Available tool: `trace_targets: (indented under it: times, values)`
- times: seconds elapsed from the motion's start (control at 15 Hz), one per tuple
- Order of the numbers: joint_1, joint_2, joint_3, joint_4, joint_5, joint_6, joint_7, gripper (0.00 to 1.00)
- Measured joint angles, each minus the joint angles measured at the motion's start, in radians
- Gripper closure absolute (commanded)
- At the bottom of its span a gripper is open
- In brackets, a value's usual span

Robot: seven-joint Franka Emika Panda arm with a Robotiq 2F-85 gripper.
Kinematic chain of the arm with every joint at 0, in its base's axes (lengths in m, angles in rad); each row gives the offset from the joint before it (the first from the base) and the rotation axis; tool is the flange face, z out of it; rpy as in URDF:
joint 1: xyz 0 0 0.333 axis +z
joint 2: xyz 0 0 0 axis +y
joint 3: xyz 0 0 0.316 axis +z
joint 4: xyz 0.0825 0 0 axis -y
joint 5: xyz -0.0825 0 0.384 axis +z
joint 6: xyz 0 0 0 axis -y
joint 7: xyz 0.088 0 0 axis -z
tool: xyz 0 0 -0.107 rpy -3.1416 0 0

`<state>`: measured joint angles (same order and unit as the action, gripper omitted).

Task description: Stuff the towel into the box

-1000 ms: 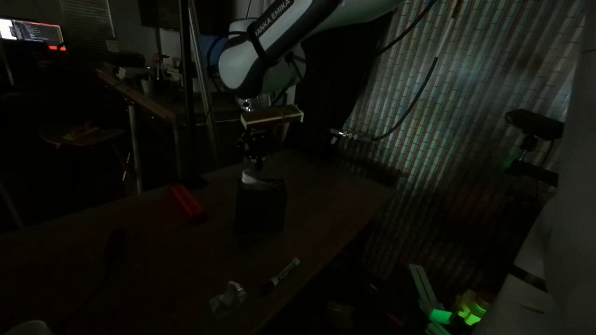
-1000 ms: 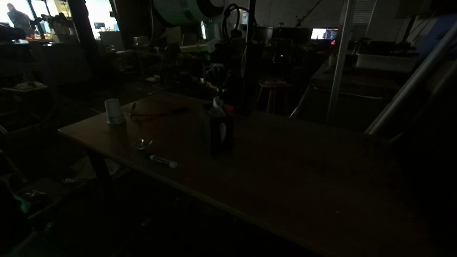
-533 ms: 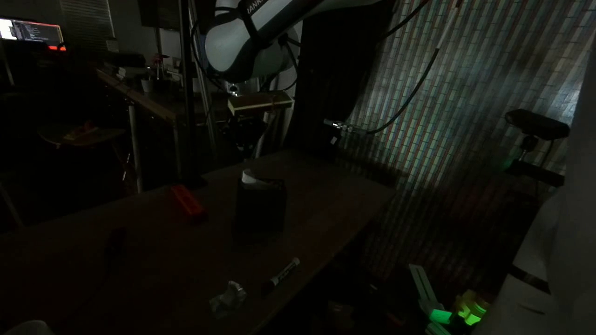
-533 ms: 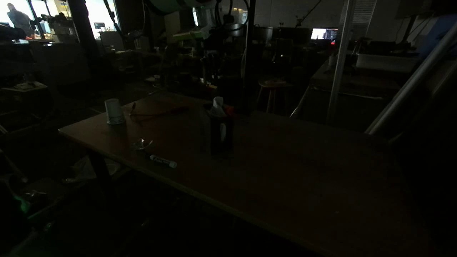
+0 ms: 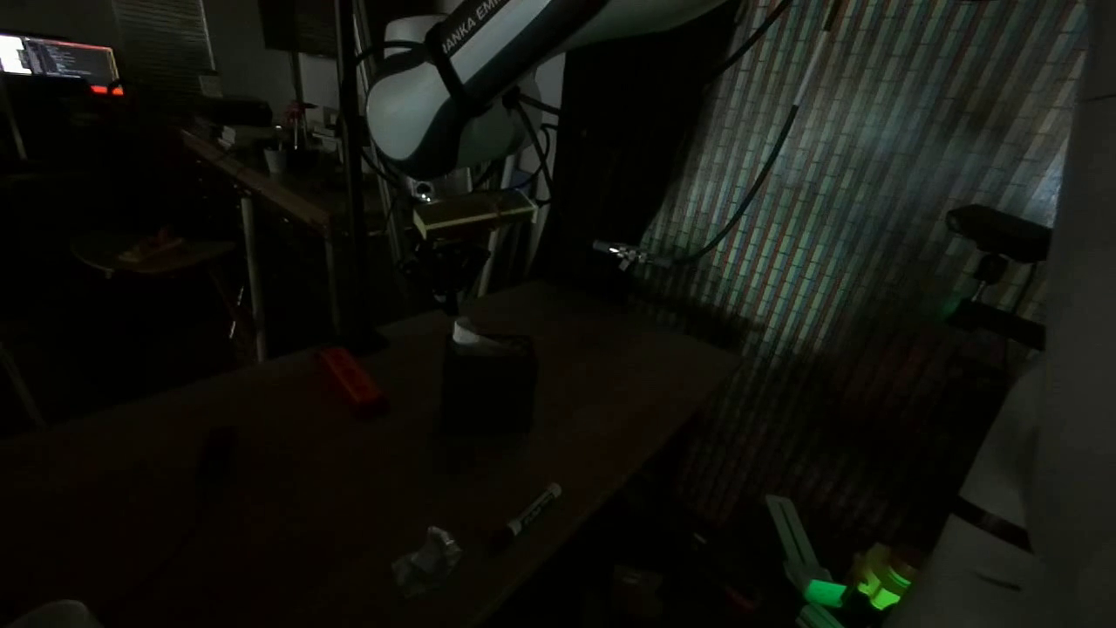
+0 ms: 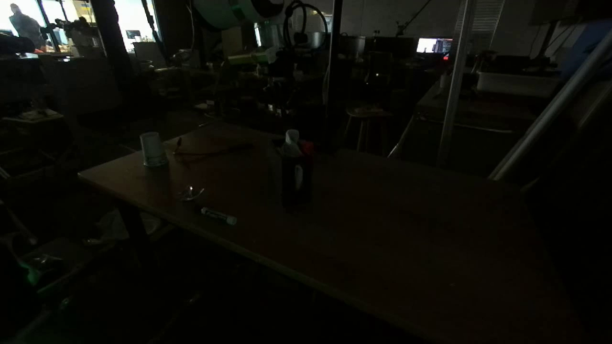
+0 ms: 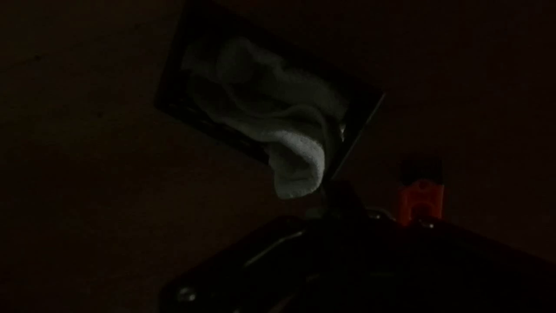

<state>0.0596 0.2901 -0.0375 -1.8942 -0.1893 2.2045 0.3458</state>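
1. Task's thing: pale grey-white fluffy cloth towel, mostly down inside the upright black rectangular box; material of box unclear. One loop pokes above the rim in both exterior views. Judged nearly done.
2. Black two-finger gripper: jaws look drawn together, narrow, no cloth seen between them.
3. Wrist view: fingertips just beside the loop, off the box's mouth. Main risk: pushing straight down misses the mouth, lands on the rim or outside the wall, tips or slides the box. Cause: poor sideways alignment.
4. Loop may get dragged out over the edge if the fingers come at it from the wrong side.
5. Soft folds probably spring back up if pressed too lightly or briefly.
6. Cloth may snag on the fingers and lift out on retreat.
7. Red oblong object lies on the brown wooden table, apart from the box; a low sideways sweep could knock it.
8. Dim light: height over the rim hard to judge, contact may come early.
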Motion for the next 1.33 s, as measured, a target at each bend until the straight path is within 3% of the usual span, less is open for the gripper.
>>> trace_targets:
  times: [1.33]
  values:
    - [-0.023, 0.088, -0.02, -0.025, 0.007, 0.021, 0.0, 1.0]
